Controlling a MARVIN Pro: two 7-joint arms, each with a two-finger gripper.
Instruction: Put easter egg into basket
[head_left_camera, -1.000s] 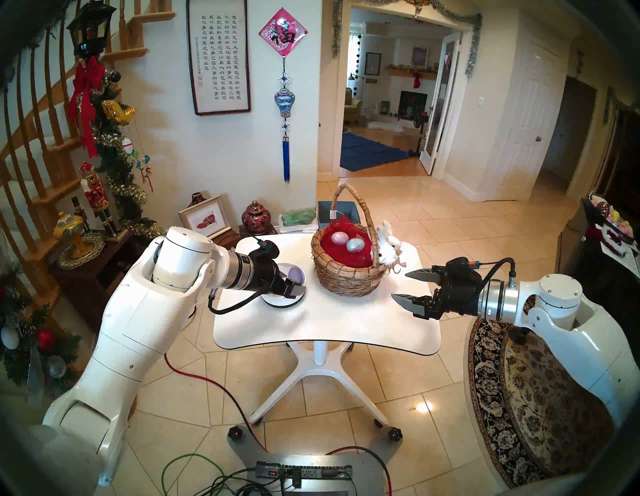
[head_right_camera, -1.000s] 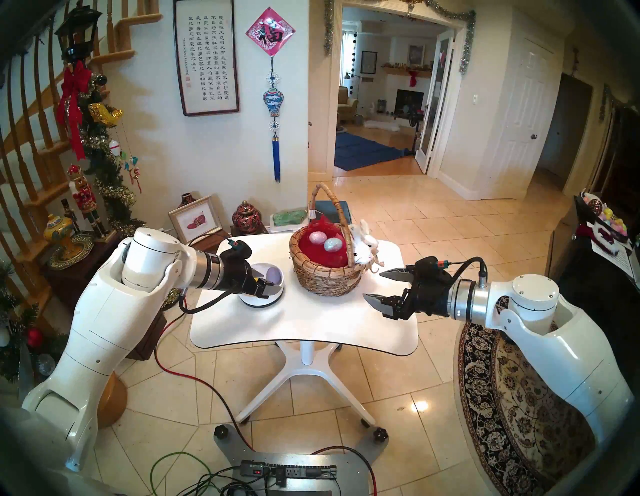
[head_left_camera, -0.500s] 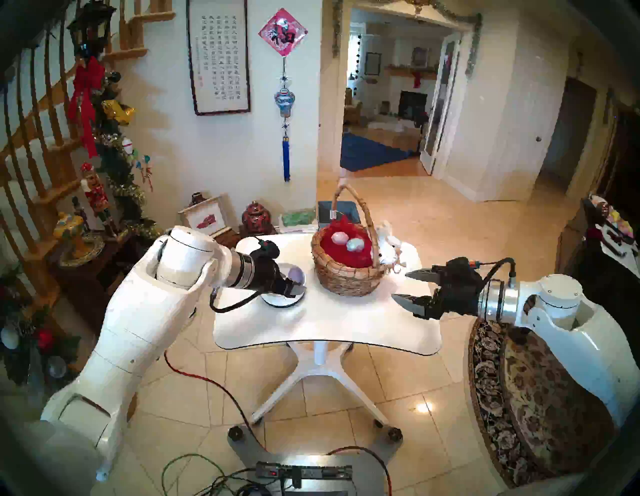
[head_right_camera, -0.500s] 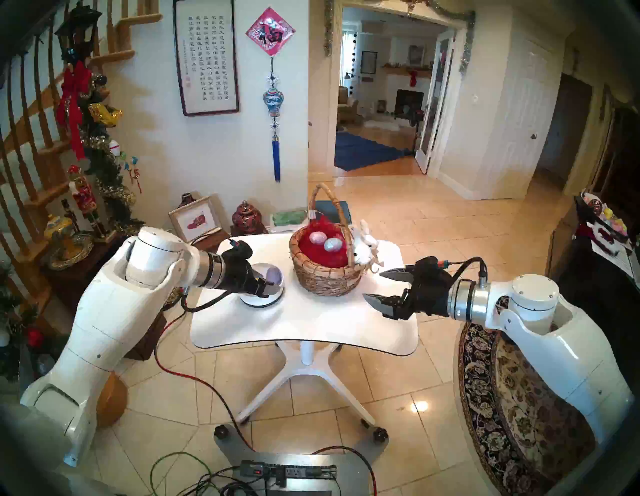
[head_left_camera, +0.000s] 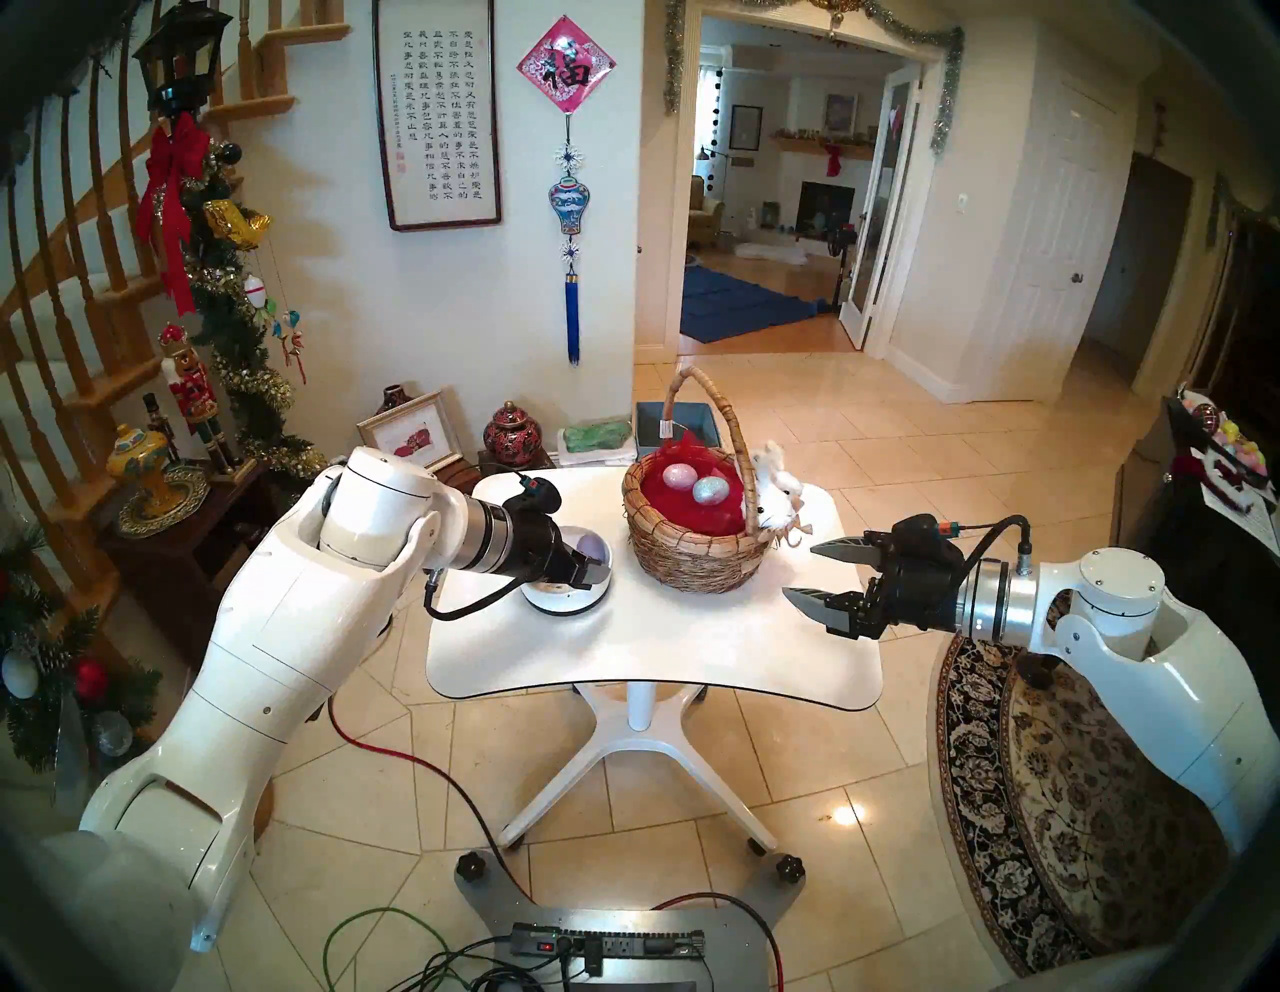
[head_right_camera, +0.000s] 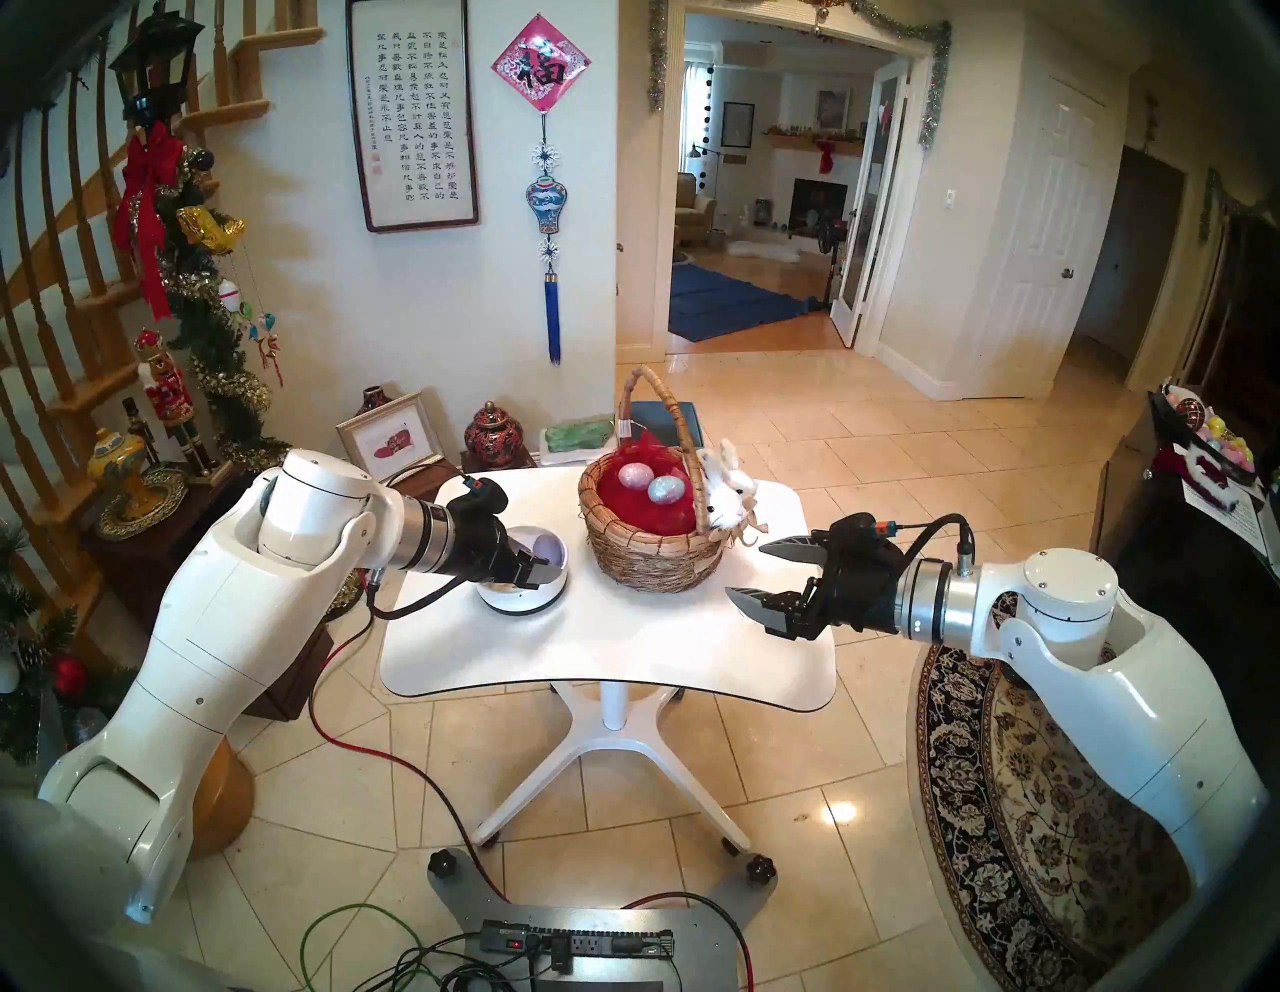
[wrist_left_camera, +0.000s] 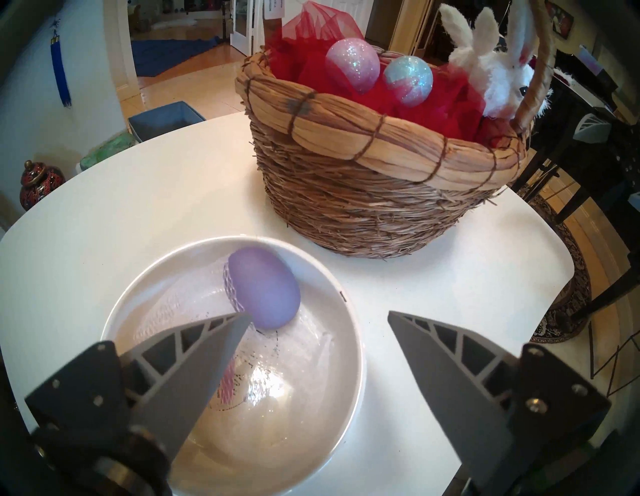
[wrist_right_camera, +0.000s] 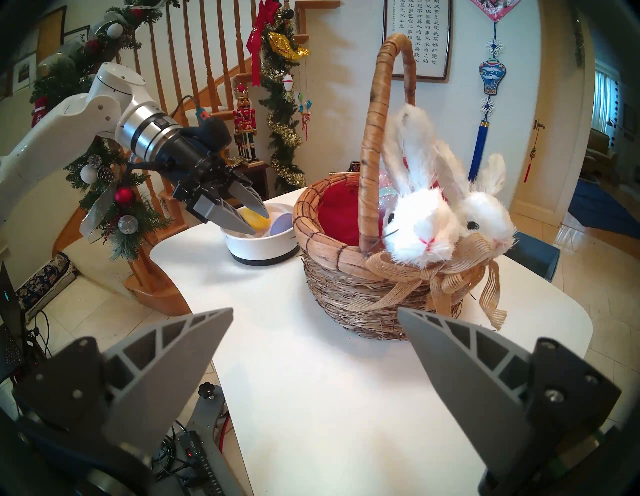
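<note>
Jaws first: I am holding my left jaws open over the white bowl (wrist_left_camera: 322, 287), nothing sitting between them in my left wrist view. One fingertip (wrist_left_camera: 242, 317) is dipping inside the bowl at lower left of that frame; the other is hanging over the rim at lower right.

Just beyond the inner fingertip, the purple egg (wrist_left_camera: 265, 287) is lying in the bowl, left of the middle of my gap, not inside it. Its long axis is running from upper left to lower right. I am judging that the gap needs shifting toward frame left before closing.

My right wrist view is showing a yellow egg (wrist_right_camera: 256, 219) in the same bowl, right by my left fingers; I cannot tell whether they are touching it.

Farther up the table (wrist_left_camera: 156, 194), the basket (wrist_left_camera: 363, 207) is standing upper right of the bowl, near but apart, with a pink glitter egg (wrist_left_camera: 352, 64) and a blue glitter egg (wrist_left_camera: 408, 80) resting on its red lining, and two plush bunnies (wrist_left_camera: 498, 76) sitting on the rim.

My right jaws are hanging open beyond the basket, well apart from the bowl, so the left arm is nearer.
</note>
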